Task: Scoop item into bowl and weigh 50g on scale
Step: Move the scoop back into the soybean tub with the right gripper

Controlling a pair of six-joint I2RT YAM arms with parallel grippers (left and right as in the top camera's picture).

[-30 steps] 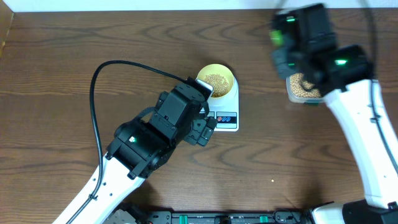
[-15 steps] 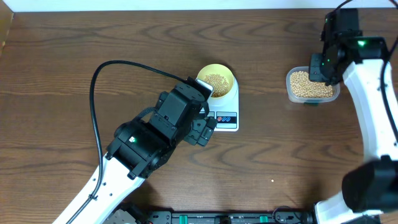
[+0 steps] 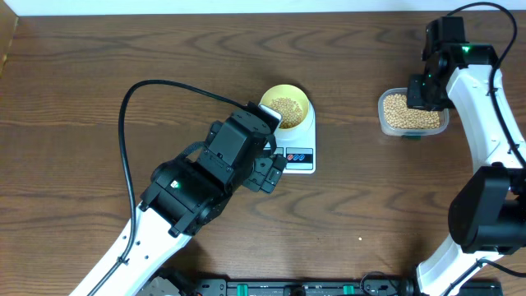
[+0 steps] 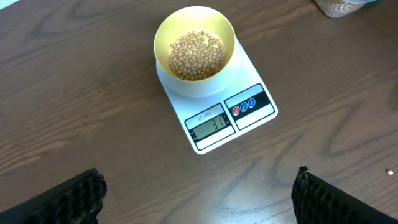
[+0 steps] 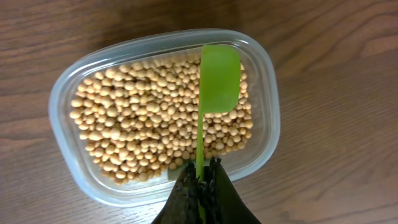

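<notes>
Black right gripper [image 5: 200, 179] pinched shut on the handle of a green scoop [image 5: 219, 78]. The scoop blade is over the beans [image 5: 137, 124] in a clear tub [image 5: 268, 124]; contact unclear. Left gripper [image 4: 199, 196] spread wide, holding nothing, above the wood bench [image 4: 74, 93]. Beyond it is the white scale [image 4: 252, 71], with the yellow-green bowl [image 4: 164, 36] sitting on top, part-filled with beans.

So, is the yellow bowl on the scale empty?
No, the yellow bowl standing on the white scale holds a layer of tan beans.
</notes>
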